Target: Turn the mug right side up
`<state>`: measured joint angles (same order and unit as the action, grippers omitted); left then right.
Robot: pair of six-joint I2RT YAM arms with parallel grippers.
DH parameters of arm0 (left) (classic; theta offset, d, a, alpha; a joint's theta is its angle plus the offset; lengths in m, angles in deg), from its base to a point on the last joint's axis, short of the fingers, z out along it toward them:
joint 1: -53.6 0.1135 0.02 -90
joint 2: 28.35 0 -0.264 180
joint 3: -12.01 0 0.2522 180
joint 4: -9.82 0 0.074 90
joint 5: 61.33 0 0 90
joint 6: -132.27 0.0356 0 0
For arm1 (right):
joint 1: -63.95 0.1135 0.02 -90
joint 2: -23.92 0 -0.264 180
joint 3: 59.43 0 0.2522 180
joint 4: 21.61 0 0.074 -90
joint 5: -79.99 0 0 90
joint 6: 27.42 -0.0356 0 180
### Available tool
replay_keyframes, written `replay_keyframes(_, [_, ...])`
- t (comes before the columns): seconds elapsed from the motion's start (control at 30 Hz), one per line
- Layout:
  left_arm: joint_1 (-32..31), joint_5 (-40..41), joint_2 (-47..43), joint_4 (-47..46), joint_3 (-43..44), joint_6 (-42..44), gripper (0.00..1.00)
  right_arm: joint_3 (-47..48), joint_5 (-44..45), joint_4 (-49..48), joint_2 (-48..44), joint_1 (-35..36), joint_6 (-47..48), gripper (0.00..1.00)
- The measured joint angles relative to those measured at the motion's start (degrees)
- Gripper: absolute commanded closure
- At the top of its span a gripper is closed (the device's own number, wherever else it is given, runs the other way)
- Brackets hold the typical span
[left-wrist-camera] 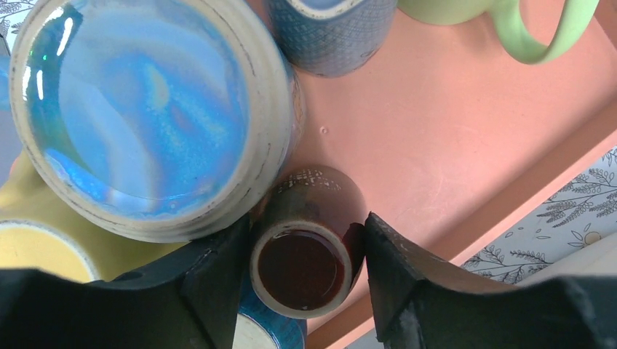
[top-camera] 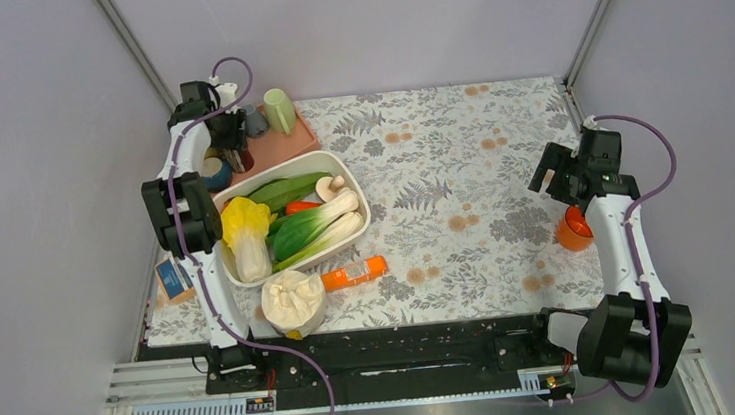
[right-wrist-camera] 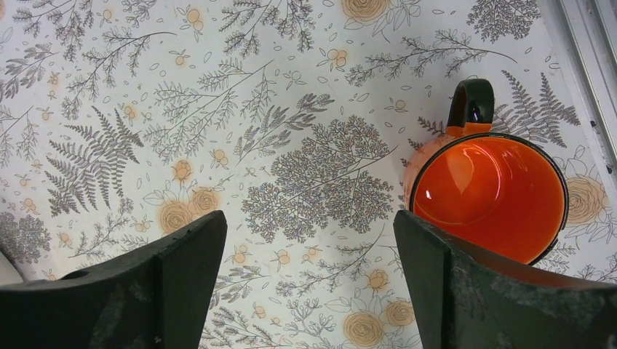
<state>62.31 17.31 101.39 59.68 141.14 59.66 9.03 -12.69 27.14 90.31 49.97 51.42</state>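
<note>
A small dark brown mug [left-wrist-camera: 309, 251] stands on the pink tray [left-wrist-camera: 436, 131], its cream-ringed end facing the wrist camera. My left gripper [left-wrist-camera: 305, 262] reaches down over it, one finger touching each side. From above, this gripper [top-camera: 230, 139] is at the table's far left corner over the tray [top-camera: 288, 142]. Over bare tablecloth, my right gripper [right-wrist-camera: 309, 276] is wide open and holds nothing. An orange mug [right-wrist-camera: 487, 196] with a black handle stands mouth up just right of it, near the table's right edge [top-camera: 574, 230].
Crowded round the brown mug are a large blue-glazed bowl [left-wrist-camera: 145, 109], a blue patterned cup [left-wrist-camera: 331, 36], a green mug [left-wrist-camera: 509, 22] and a yellow dish [left-wrist-camera: 29, 247]. A white tub [top-camera: 342, 166] of vegetables, a white bundle [top-camera: 294, 302] and an orange packet [top-camera: 354, 273] lie nearer.
</note>
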Motion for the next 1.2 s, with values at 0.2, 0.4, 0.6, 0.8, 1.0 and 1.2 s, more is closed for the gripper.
replay_keyframes(0.2, [0.0, -0.7, 0.0, 0.2, 0.0, 0.0, 0.34, 0.0, 0.0, 0.0, -1.0, 0.0, 0.0, 0.05])
replay_keyframes(0.4, [0.0, -0.6, 0.0, 1.4, -0.4, 0.2, 0.21, 0.0, -0.1, 0.0, -1.6, 0.0, 0.0, 0.05])
replay_keyframes(0.6, [0.0, -0.5, 0.0, 1.3, -1.0, 0.2, 0.31, 0.0, -0.1, 0.0, -1.6, 0.1, 0.2, 0.05])
replay_keyframes(0.8, [-0.2, -0.2, 0.0, 0.9, -1.5, 0.3, 0.43, 0.0, -0.1, 0.0, -1.8, 0.1, 0.4, 0.05])
replay_keyframes(1.0, [-0.5, 0.0, 0.0, 0.9, -1.5, 1.0, 1.0, 0.0, -0.3, 0.0, -2.0, 0.1, 0.4, 0.05])
replay_keyframes(1.2, [-0.5, -0.4, -0.8, 0.2, -2.7, 1.0, 1.0, 0.0, -1.2, 0.0, -2.6, 0.2, 0.3, 0.05])
